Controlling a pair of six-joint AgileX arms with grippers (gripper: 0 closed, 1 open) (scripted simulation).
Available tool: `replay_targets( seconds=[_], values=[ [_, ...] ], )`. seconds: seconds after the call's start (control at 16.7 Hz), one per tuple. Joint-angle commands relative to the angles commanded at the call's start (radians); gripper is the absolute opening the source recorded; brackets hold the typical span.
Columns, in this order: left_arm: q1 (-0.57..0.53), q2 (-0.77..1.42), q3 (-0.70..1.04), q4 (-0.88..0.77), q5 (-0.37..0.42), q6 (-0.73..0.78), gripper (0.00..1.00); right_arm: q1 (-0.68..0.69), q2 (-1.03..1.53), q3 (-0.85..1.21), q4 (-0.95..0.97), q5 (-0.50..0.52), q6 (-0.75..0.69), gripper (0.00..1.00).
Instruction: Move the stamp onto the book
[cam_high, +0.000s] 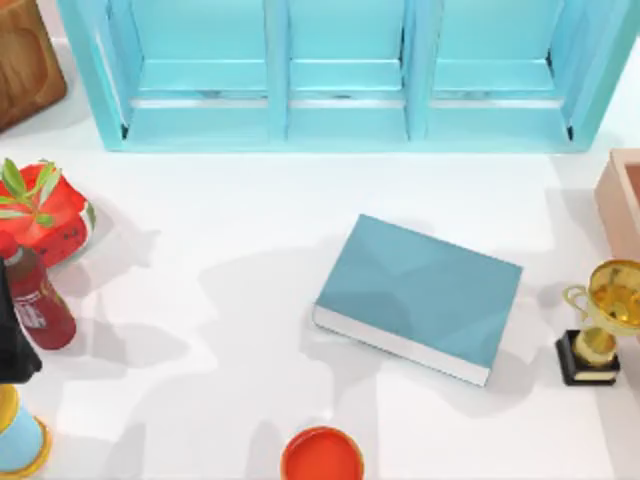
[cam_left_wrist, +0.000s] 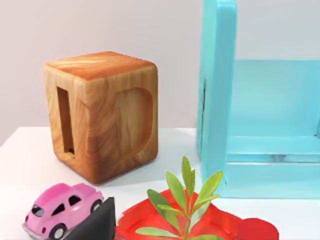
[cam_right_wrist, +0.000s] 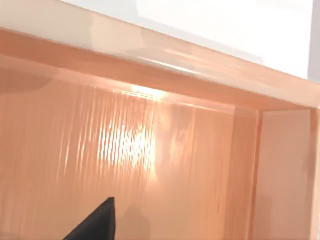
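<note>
Our book (cam_high: 418, 296) lies flat near the middle of the white table (cam_high: 200, 260), bare table all around it. At its twelve o'clock stands the blue shelf (cam_high: 345, 120); at three, a trophy (cam_high: 600, 320); at nine, a bottle (cam_high: 38, 305). We cannot tell how our grippers stand.

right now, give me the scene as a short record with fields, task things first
book: large teal-blue hardcover book, flat near the table's middle, turned at an angle, nothing on top
stamp: no small orange-brown stamp found on the table or on the book
shelf: light blue shelf unit along the far edge
left side: dark red bottle, red planter with green leaves, wooden block, pink toy car
right side: gold trophy on a black base, peach box
near edge: orange-red round disc
task: not yet done
</note>
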Motion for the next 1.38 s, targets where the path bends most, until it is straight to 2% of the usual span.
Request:
replay_targets(
  seconds=[0.3,0.78,0.9,1.38],
  values=[
    [0.000,0.000,0.000,0.000,0.000,0.000,1.00,-0.141,0.074,0.108,-0.188,-0.136,0.017,1.00],
    [0.000,0.000,0.000,0.000,0.000,0.000,1.00,-0.356,0.185,0.237,-0.511,-0.477,0.007,1.00],
    [0.000,0.000,0.000,0.000,0.000,0.000,1.00,-0.374,0.187,0.240,-0.535,-0.510,-0.001,1.00],
    [0.000,0.000,0.000,0.000,0.000,0.000,1.00,-0.375,0.200,0.239,-0.520,-0.509,-0.005,1.00]
  ],
)
